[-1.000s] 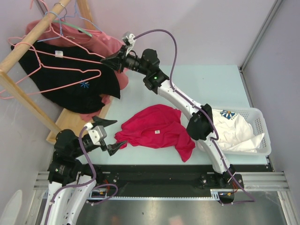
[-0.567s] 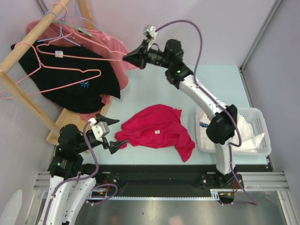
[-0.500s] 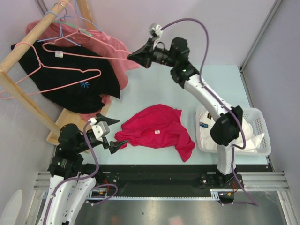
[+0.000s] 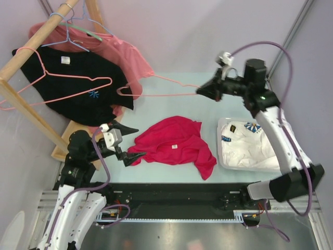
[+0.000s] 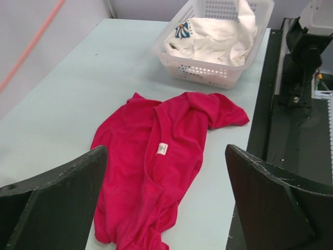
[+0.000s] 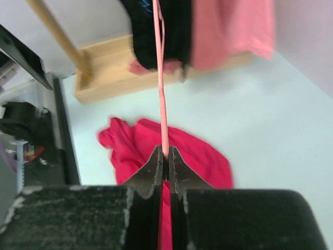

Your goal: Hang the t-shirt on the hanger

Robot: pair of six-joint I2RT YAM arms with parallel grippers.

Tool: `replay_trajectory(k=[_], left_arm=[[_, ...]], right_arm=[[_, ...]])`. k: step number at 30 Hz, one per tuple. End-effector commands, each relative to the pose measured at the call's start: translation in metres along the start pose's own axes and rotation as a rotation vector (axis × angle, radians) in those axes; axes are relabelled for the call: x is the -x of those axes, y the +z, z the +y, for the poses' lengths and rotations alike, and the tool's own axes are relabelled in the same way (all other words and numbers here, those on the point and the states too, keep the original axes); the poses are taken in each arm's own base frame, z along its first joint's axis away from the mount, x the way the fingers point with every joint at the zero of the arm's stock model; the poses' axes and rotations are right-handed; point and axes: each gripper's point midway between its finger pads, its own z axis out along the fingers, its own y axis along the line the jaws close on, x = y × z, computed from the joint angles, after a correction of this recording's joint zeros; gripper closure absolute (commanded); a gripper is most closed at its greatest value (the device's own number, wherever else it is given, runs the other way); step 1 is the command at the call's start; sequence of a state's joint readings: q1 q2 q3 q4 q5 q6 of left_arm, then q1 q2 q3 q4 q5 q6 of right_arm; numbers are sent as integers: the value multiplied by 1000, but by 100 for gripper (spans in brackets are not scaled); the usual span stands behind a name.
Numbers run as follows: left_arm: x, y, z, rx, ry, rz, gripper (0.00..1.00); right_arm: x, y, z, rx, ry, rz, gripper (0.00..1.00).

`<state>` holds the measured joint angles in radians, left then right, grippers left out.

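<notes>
**A:** Position of the hanger (image 4: 161, 95)?

**B:** It is in the air over the back half of the table (image 4: 171, 107) and roughly level. The free shoulder corner points toward the wooden rack (image 4: 31, 52) and sits just beside the black t-shirt (image 4: 78, 94) hanging there. Contact at that end cannot be judged.

**A:** Held how?

**B:** The right gripper (image 4: 200, 91) has it by the opposite shoulder corner. The right wrist view shows both fingers pressed narrow onto the pink wire, which runs straight out from between them.

**A:** The t-shirt (image 4: 174, 143)?

**B:** It is crumpled on the table toward the near edge, between the two arms, with the small white neck label facing up. It lies below the hanger and apart from it.

**A:** The left gripper (image 4: 127, 141)?

**B:** Its fingers are spread wide and grip nothing. It is raised above the shirt's left edge. The nearer fingertip is above the cloth's border and does not touch it. Its wrist view frames the shirt between the two fingers.

**A:** Other items?

**B:** A basket (image 5: 208, 73) stands on the right side of the table. It holds a white garment (image 5: 218, 31) with a blue mark.
</notes>
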<state>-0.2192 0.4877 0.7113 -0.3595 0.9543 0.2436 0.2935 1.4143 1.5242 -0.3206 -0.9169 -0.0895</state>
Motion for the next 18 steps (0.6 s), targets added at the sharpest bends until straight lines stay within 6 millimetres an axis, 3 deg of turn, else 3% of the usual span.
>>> replay_trajectory(k=[1, 3, 6, 9, 13, 18], left_arm=[[21, 10, -2, -84, 4, -89, 0], [21, 14, 6, -73, -3, -93, 1], [31, 22, 34, 20, 37, -129, 1], [25, 36, 62, 62, 55, -115, 2], [11, 51, 74, 10, 72, -78, 3], [-28, 62, 66, -67, 75, -4, 3]], right_arm=[[-43, -76, 1, -132, -71, 102, 100], [-68, -106, 2, -181, -21, 149, 100], [-94, -124, 19, -162, 13, 216, 100], [-102, -125, 42, -104, 37, 227, 100], [-106, -122, 67, -57, 28, 221, 100], [-102, -119, 94, -10, 14, 212, 100]])
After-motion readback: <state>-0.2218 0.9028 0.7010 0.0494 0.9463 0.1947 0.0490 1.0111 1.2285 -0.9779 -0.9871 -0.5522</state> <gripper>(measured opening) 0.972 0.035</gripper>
